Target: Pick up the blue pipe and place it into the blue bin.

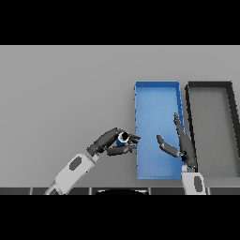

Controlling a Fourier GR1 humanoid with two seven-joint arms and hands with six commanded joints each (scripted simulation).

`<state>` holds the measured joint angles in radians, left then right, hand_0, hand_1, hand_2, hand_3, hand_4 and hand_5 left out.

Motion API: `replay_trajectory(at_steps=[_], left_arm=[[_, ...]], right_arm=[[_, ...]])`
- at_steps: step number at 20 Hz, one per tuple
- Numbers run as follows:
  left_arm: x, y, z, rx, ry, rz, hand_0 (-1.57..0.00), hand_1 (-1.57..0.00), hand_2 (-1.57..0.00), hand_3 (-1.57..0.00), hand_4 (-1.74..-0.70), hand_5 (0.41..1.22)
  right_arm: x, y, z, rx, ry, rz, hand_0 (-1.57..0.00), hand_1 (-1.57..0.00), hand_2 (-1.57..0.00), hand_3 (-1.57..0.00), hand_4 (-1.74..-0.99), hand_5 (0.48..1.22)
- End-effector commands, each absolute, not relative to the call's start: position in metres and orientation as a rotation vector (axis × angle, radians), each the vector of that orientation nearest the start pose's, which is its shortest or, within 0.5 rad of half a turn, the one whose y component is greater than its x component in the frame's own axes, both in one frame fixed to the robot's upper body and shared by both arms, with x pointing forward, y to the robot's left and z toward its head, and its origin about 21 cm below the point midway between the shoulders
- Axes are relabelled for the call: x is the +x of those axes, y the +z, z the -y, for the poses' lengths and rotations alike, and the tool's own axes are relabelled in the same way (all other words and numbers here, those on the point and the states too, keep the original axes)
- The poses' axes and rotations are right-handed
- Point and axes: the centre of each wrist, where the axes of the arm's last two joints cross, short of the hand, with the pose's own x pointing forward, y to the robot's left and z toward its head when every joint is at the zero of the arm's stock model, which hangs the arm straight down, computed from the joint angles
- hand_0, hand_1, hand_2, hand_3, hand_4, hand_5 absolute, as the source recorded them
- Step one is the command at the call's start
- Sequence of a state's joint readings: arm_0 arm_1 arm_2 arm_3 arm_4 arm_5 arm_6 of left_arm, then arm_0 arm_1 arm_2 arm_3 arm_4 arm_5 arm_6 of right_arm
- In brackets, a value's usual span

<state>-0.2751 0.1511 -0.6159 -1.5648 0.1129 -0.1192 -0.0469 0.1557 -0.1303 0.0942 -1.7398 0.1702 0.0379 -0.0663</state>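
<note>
Right hand (183, 146) hovers flat-fingered over the rectangular blue bin (157, 96); left hand (114, 142) clasps the small blue pipe (123, 137) just beside it; placing remains.

You see a blue pipe (122, 139) (dark at its open end), a plain blue bin (157, 101), a black bin (209, 85) with grey floor, a grey table (65, 93).
</note>
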Motion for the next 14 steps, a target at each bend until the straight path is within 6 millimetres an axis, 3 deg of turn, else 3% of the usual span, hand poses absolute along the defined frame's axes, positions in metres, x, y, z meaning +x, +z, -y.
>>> replay_trajectory(at_steps=[1,5,7,10,14], left_arm=[[0.254,0.04,-0.095,-0.576,-0.762,1.656,-1.57,-1.57,-1.57,-1.5,-1.74,1.219],[0.252,0.043,-0.096,-0.58,-0.772,1.66,-1.57,-1.57,-1.57,-1.5,-1.74,1.22],[0.252,0.043,-0.095,-0.572,-0.774,1.653,-1.57,-1.57,-1.57,-1.5,-1.74,1.22],[0.253,0.043,-0.095,-0.57,-0.782,1.651,-1.57,-1.57,-1.57,-1.49,-1.74,1.221],[0.257,0.046,-0.095,-0.576,-0.792,1.662,-1.57,-1.57,-1.57,-1.49,-1.74,1.221]], right_arm=[[0.208,0.01,0.247,-0.154,0.301,1.639,0.0,0.0,0.0,0.0,-1.178,0.605],[0.208,0.014,0.252,-0.053,0.284,1.712,0.0,0.0,0.0,0.0,-1.196,0.622],[0.212,0.037,0.264,0.13,0.288,1.781,0.0,0.0,0.0,0.0,-1.212,0.589],[0.216,0.075,0.262,0.31,0.441,1.786,0.0,0.0,0.0,0.0,-1.282,0.537],[0.224,0.119,0.243,0.437,0.664,1.74,0.0,0.0,0.0,0.0,-1.314,0.5]])
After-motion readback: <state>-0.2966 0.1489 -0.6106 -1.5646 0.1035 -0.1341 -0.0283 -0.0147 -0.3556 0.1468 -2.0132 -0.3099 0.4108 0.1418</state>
